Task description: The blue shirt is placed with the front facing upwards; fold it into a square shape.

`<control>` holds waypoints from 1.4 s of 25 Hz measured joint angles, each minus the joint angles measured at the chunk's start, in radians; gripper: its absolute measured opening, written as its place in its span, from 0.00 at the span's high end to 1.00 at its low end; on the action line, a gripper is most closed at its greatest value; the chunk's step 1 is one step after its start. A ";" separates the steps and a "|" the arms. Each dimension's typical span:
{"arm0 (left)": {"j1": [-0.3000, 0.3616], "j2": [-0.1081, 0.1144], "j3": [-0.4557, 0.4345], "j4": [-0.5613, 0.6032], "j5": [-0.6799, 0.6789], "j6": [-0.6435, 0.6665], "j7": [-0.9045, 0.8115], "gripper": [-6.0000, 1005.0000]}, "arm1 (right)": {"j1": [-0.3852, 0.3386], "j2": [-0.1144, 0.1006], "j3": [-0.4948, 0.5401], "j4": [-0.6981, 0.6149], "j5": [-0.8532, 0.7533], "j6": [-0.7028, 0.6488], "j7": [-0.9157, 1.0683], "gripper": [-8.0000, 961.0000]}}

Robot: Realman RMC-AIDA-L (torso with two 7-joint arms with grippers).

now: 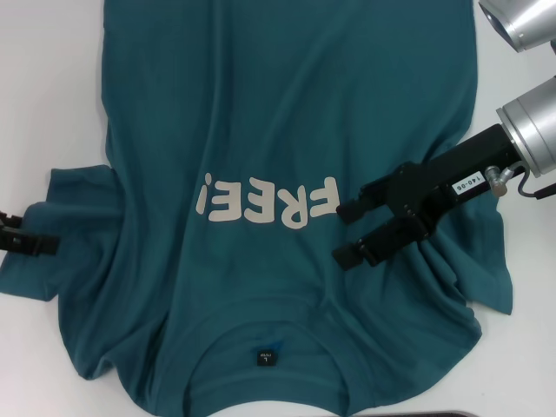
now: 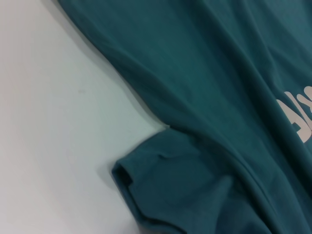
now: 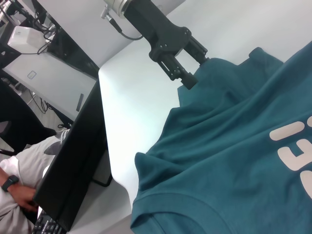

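Blue shirt (image 1: pixel 287 130) lies face-up across the table (image 1: pixel 52 87), soft and limp; sleeves offer the best hold. Right gripper (image 1: pixel 352 233) hovers at four o'clock, jaws parted, empty. Left gripper (image 1: pixel 26 236) at nine o'clock touches the sleeve; it is open, not gripping.

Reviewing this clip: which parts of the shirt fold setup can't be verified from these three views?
- Blue shirt hem: cut off by the head view's top edge.
- Left tool: mostly beyond the head view's left edge; its own wrist view shows only cloth and table. The right wrist view shows it at the sleeve, open and not gripping.
- Collar label text: too small.
- Right tool: open over the shirt; contact unclear.
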 joint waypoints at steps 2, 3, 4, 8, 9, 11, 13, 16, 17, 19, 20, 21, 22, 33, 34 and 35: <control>0.000 0.000 0.000 0.001 0.003 0.002 0.000 0.21 | 0.000 0.000 0.000 0.000 0.000 0.000 0.000 0.02; -0.001 -0.001 0.001 0.001 0.003 0.003 0.000 0.21 | 0.000 0.000 0.000 0.000 0.000 0.000 0.000 0.02; -0.001 -0.001 0.001 0.001 0.003 0.003 0.000 0.21 | 0.000 0.000 0.000 0.000 0.000 0.000 0.000 0.02; -0.004 -0.006 0.001 0.001 0.003 0.003 0.001 0.21 | 0.000 0.000 0.000 0.000 0.000 0.000 0.000 0.02; -0.005 -0.007 0.001 0.001 0.003 0.003 0.002 0.21 | 0.000 0.001 0.000 0.000 0.000 0.000 0.000 0.02; -0.008 -0.009 0.001 0.001 0.003 0.003 0.005 0.21 | -0.002 0.001 0.000 0.000 0.000 0.000 0.000 0.02; -0.012 -0.011 0.001 0.001 0.003 0.001 0.006 0.22 | -0.004 0.001 0.000 0.000 0.001 0.000 0.000 0.02; -0.016 -0.012 0.001 0.001 0.003 0.001 0.006 0.22 | -0.005 0.001 0.002 0.001 0.001 0.000 -0.001 0.03; -0.017 -0.012 0.001 0.001 0.003 0.000 0.006 0.22 | -0.005 0.001 0.002 0.003 0.001 0.000 -0.001 0.03; -0.017 -0.013 0.001 0.001 0.004 0.000 0.004 0.22 | -0.005 0.000 0.004 0.009 0.002 0.000 -0.004 0.03; -0.017 -0.013 0.001 0.001 0.004 0.000 0.003 0.22 | -0.005 -0.001 0.005 0.012 0.002 0.000 -0.007 0.03; -0.017 -0.013 0.001 0.001 0.005 0.001 0.001 0.22 | -0.005 -0.001 0.006 0.014 0.003 0.000 -0.010 0.03; -0.018 -0.013 0.001 0.002 0.007 0.004 0.001 0.22 | -0.005 -0.002 0.007 0.014 0.004 0.000 -0.011 0.03; -0.027 -0.024 0.010 0.006 0.048 -0.010 0.013 0.38 | -0.005 -0.004 0.008 0.021 0.006 0.010 -0.015 0.03; -0.027 -0.024 0.009 0.006 0.048 -0.010 0.013 0.43 | -0.005 -0.004 0.008 0.022 0.006 0.011 -0.015 0.03; -0.027 -0.024 0.008 0.005 0.048 -0.010 0.013 0.47 | -0.005 -0.004 0.008 0.022 0.006 0.011 -0.015 0.03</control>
